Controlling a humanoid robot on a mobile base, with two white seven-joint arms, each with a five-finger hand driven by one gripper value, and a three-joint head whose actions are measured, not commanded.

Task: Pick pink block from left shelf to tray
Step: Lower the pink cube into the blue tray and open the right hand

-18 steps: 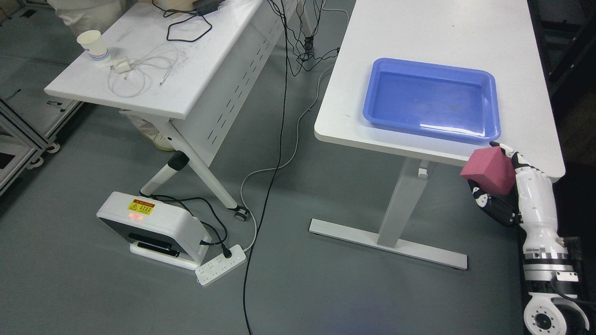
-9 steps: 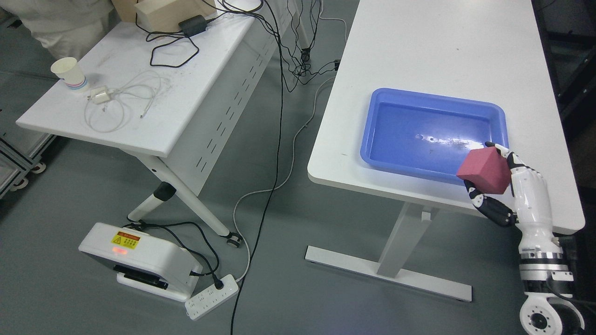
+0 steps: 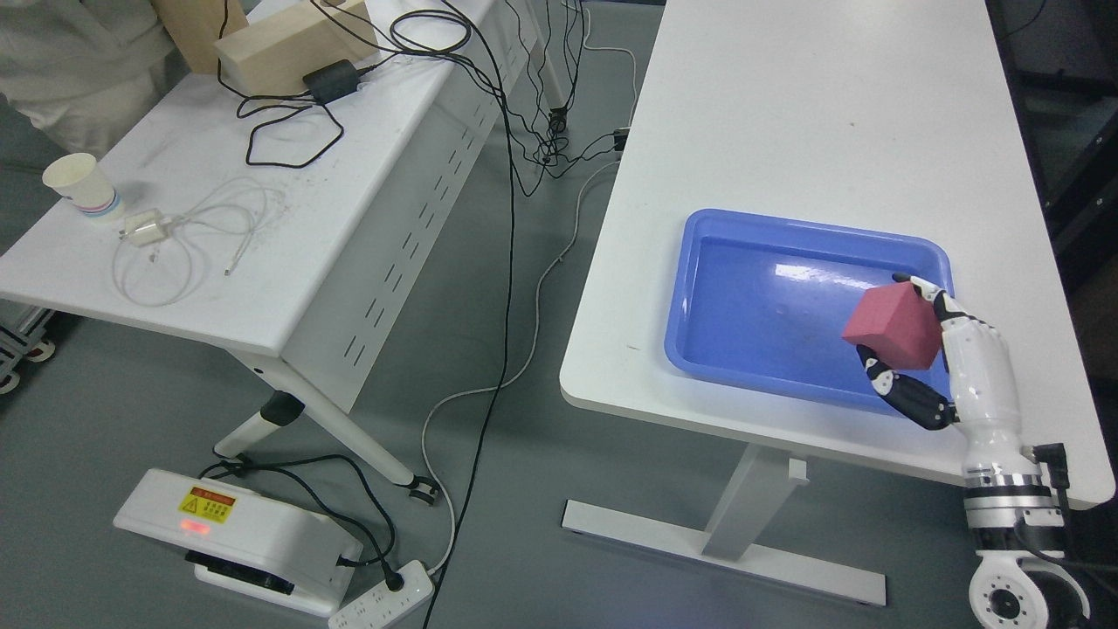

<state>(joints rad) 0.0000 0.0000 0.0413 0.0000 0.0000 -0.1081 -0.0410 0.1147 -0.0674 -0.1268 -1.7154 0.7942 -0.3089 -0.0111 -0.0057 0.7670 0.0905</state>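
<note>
1. Gripping the pink block [image 3: 893,326], the right hand [image 3: 939,362] is seen at the lower right of the head view, its arm rising from the bottom right corner.
2. The block is clasped between a dark finger above and dark fingers [image 3: 908,397] below, and is held tilted, one corner pointing up.
3. The block is seen against the near right part of the blue tray [image 3: 725,367], close to the tray's right and near rims; whether it touches the tray floor cannot be told.
4. The tray is set on the white bench [image 3: 786,131], near the bench's front edge, with only a narrow strip of bench top left between rim and edge.
5. Much bare tray floor is left open to the left of the block.
6. A wide stretch of bench top is left bare behind the tray.
7. A second bench [image 3: 218,253] is placed well apart on the left, carrying a paper cup [image 3: 79,185], a white cable and a wooden box.
8. The floor gap between the benches is crossed by black cables [image 3: 507,288].
9. A white device [image 3: 231,537] and a power strip are seen on the floor at the lower left.
</note>
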